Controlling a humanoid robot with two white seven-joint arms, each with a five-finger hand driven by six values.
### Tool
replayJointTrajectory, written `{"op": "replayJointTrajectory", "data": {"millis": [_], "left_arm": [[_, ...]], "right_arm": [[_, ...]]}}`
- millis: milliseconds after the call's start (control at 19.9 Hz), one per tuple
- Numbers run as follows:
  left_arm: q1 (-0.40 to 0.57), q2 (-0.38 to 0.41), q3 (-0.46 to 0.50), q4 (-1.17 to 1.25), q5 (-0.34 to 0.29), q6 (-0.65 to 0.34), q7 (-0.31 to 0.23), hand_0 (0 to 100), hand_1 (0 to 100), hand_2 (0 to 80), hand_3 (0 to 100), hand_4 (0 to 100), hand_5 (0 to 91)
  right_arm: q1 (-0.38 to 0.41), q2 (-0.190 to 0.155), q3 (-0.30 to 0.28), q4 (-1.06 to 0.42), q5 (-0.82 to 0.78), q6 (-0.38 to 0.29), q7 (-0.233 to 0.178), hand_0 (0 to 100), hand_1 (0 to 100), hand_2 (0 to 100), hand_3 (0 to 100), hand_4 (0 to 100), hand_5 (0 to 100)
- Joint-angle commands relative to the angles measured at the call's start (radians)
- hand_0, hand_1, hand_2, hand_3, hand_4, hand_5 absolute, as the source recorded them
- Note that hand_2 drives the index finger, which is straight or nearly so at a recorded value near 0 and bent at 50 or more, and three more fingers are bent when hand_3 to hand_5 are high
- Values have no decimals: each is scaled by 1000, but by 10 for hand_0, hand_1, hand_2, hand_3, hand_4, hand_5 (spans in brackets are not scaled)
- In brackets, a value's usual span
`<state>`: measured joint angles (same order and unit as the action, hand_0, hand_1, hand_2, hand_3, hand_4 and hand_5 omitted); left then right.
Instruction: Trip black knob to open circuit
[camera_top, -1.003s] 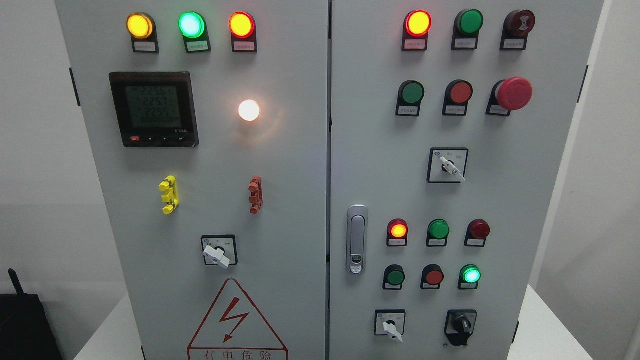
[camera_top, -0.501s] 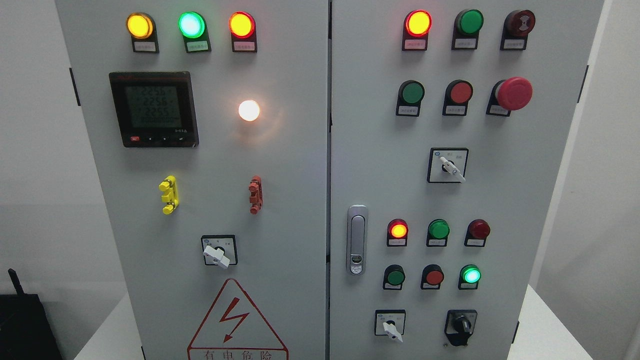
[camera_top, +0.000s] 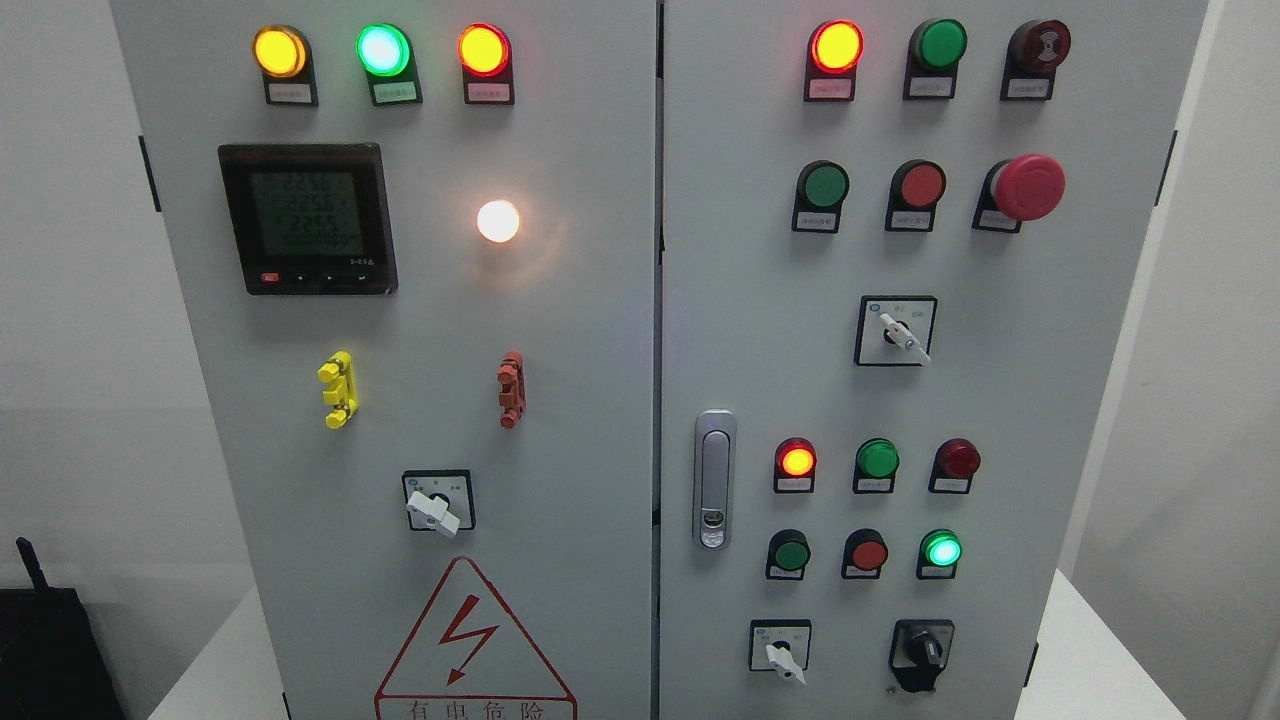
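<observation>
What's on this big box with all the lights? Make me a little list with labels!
box: grey cabinet with two doors
black knob: bottom right of the right door, nothing touching it
white knob beside it: to its left
big red button: upper right
screen: left door, showing numbers
warning sign: red triangle with lightning bolt
door handle: silver, near the middle
robot hands: none in view

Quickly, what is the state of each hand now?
Left hand: not in view.
Right hand: not in view.
Black knob: untouched.
</observation>
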<state>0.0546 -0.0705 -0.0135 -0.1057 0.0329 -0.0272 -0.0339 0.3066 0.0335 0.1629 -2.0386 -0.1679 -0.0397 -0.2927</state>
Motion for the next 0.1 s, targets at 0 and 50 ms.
{"op": "replayJointTrajectory", "data": {"millis": [0,50], "left_arm": [[-2,-2,1,0,2,-2,0,120,389,0,0,0,0],[-4,-2,1,0,2,-2,0,120,389,0,0,0,0]], "right_arm": [[-3,3,-3,-26,-2,-14,1,0,98,0,71,0,0],[-3,3,-3,-28,-2,-14,1,0,98,0,71,0,0]]}}
